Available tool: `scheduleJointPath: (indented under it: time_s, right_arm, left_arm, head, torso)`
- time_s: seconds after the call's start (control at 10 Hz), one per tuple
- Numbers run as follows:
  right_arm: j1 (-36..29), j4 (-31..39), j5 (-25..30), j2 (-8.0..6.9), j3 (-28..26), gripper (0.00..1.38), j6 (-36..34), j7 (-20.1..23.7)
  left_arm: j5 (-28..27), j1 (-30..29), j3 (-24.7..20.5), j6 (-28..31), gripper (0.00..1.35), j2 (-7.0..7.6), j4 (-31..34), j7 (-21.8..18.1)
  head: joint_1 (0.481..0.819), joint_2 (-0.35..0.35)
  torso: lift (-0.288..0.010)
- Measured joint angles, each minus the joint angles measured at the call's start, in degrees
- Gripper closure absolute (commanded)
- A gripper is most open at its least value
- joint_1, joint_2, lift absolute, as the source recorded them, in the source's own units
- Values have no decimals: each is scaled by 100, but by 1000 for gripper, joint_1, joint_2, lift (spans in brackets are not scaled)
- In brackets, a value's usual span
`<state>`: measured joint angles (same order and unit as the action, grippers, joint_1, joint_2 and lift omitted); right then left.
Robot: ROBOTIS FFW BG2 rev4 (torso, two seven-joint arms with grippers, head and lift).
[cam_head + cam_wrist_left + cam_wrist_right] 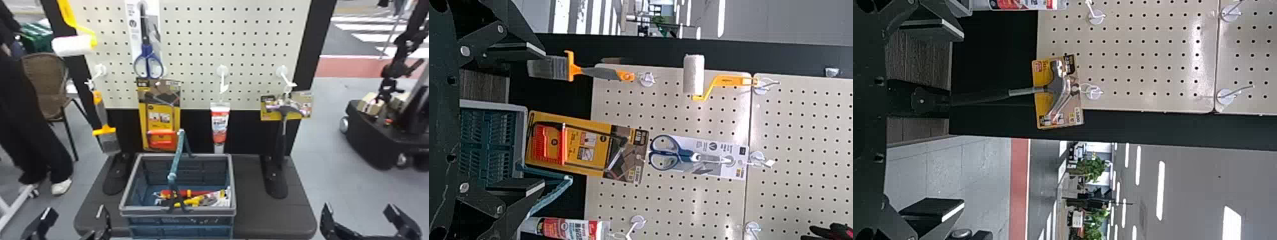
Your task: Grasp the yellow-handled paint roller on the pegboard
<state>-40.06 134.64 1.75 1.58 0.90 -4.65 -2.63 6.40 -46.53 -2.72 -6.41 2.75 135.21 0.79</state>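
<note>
Yellow-handled paint roller [73, 44] hangs at the pegboard's [223, 38] upper left corner; raise your left gripper [71, 223], now partly open well below the pegboard, and close squarely across the handle.

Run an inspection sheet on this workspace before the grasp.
Surface: dark table, pegboard standing at its back.
Job's things: yellow-handled paint roller hanging at the pegboard's upper left edge, untouched.
Clutter: blue basket holding small tools on the table; scissors, hammer, tube, brush and carded tool on hooks.
Pincers: left pincer and right pincer low by the table's near corners, both open and empty.
Cables: nothing seen.
Surroundings: chair to the left, black wheeled cart to the right.
</note>
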Motion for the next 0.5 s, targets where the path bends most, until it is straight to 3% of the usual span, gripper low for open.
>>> scheduleJointPath:
  time_s: [0.5]
  right_arm:
    - [-8,1,-9,0,0,122,0,0]
  left_arm:
    - [36,4,-8,43,369,-3,32,-11]
  head:
    - [549,0]
  torso:
    - [-100]
